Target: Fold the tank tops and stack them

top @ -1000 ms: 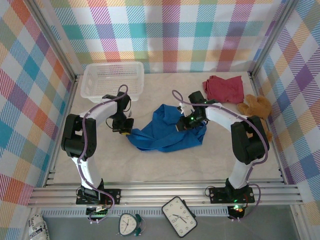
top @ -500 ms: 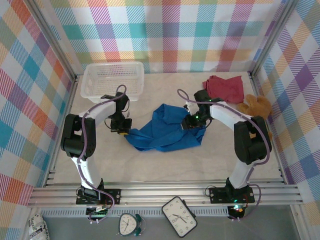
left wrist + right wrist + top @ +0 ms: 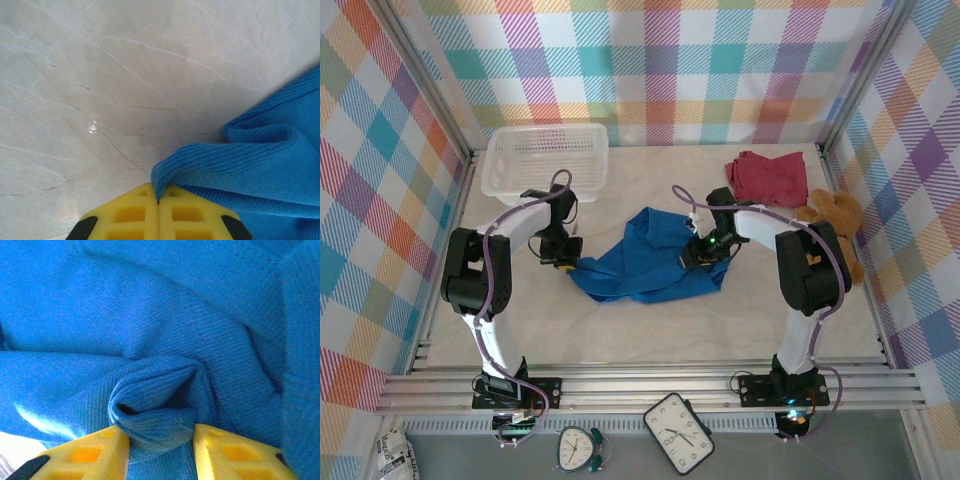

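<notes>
On the table (image 3: pixel 620 330), seen from the top external camera, the blue tank top (image 3: pixel 650 262) lies rumpled in the middle, spread between the two arms. The left gripper (image 3: pixel 563 262) sits at its left tip and the right gripper (image 3: pixel 698 250) is down on its right part. A crumpled dark red tank top (image 3: pixel 767 178) lies at the far right, well apart from the blue one, with the brown teddy bear (image 3: pixel 835 215) just beside it against the right wall. The white mesh basket (image 3: pixel 548 130) stands at the far left corner.

In the left wrist view, the left gripper (image 3: pixel 159 197) has its yellow fingers pressed together, clenched on a folded edge of the blue tank top (image 3: pixel 260 165); the ribbed cloth runs off to the right over the pale marbled table (image 3: pixel 100 75).

In the right wrist view, the right gripper (image 3: pixel 160 440) has its fingers standing apart with a rounded roll of the blue tank top (image 3: pixel 165 330) between them, touching both inner faces. I cannot tell whether that roll is pinched or only resting loose between the jaws
</notes>
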Robot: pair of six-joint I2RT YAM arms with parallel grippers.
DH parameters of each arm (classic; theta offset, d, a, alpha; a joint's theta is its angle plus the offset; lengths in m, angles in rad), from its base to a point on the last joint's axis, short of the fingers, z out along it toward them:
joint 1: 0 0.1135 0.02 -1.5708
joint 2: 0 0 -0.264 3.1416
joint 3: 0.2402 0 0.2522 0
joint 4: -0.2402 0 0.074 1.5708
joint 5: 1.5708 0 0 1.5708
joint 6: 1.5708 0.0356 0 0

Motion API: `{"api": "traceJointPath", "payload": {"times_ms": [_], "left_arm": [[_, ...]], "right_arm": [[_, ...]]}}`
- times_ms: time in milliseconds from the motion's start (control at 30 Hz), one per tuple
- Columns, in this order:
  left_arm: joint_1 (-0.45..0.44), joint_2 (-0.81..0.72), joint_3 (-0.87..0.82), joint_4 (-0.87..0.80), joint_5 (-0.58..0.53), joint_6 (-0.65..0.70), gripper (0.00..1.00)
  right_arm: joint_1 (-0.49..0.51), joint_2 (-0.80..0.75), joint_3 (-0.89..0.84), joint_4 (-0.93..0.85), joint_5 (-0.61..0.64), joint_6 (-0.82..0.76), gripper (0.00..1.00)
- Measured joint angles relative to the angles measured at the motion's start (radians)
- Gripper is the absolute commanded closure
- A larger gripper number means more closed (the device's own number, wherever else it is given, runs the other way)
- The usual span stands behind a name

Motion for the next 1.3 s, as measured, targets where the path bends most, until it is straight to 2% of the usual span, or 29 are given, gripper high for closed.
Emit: {"api": "traceJointPath", "payload": {"times_ms": [367,533,633,833,1033,1300], "left_arm": [[0.000,0.000,0.001,-0.023,0.000,0.000,1.00],[0.000,0.000,0.005,-0.025,-0.002,0.000,1.00],[0.000,-0.006,0.011,-0.027,-0.012,0.000,1.00],[0.000,-0.118,0.045,-0.080,-0.019,-0.005,1.00],[0.000,-0.318,0.232,-0.169,-0.043,-0.021,1.00],[0.000,-0.482,0.592,-0.305,-0.127,-0.055,1.00]], "right_arm": [[0.021,0.000,0.000,0.019,-0.054,0.002,0.80],[0.021,-0.026,-0.003,0.013,-0.050,0.011,0.93],[0.023,-0.083,-0.013,-0.003,-0.032,0.020,1.00],[0.023,-0.298,-0.012,-0.072,0.015,0.021,1.00],[0.023,-0.547,0.114,-0.158,0.070,0.042,1.00],[0.024,-0.739,0.323,-0.180,0.052,0.045,1.00]]}}
